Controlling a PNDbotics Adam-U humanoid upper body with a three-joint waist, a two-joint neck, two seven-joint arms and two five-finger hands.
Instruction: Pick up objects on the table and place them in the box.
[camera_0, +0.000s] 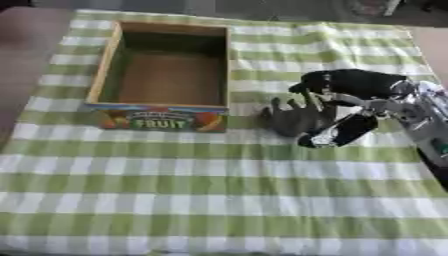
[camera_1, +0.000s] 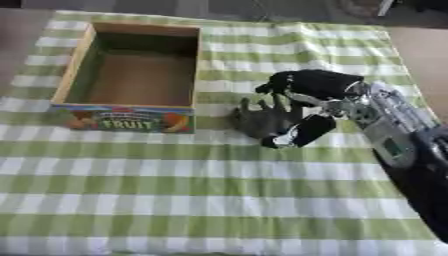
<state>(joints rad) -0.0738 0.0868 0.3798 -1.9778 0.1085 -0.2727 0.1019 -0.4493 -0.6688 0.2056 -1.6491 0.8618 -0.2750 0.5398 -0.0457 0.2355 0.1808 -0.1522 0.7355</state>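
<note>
Left eye view: green-and-white checked cloth (camera_0: 219, 200) covers the table. Box (camera_0: 164, 70), open-topped cardboard, sits at about 11 o'clock from the cloth's centre. Its near wall carries a colourful printed panel with the word FRUIT. The brown floor of the box is bare as far as can be seen; the far inner wall is in shadow.

Right arm enters from 3 o'clock. Silver forearm segments show best in the right eye view, running down toward the 4 o'clock edge. Right hand (camera_1: 308, 95), black, is at roughly 2 o'clock from the cloth's centre, just off the box's near right corner and apart from it.

Grey object (camera_1: 262, 119): small, dull grey, with several short prongs or legs sticking upward. The exact kind cannot be made out. It lies on the cloth at the 9 o'clock side of the right hand, between the hand and the box's near right corner, not touching the box.

Hand state: upper fingers (camera_1: 289, 80) arch over the grey object from 12 o'clock; the thumb or lower part, black with a white patch, comes under it at 5 o'clock. Digits are curled around the object from two sides, spread wide. Contact appears to be made on the object's right side, though whether the object is lifted off the cloth cannot be told.

Left hand: does not show in either view.
</note>
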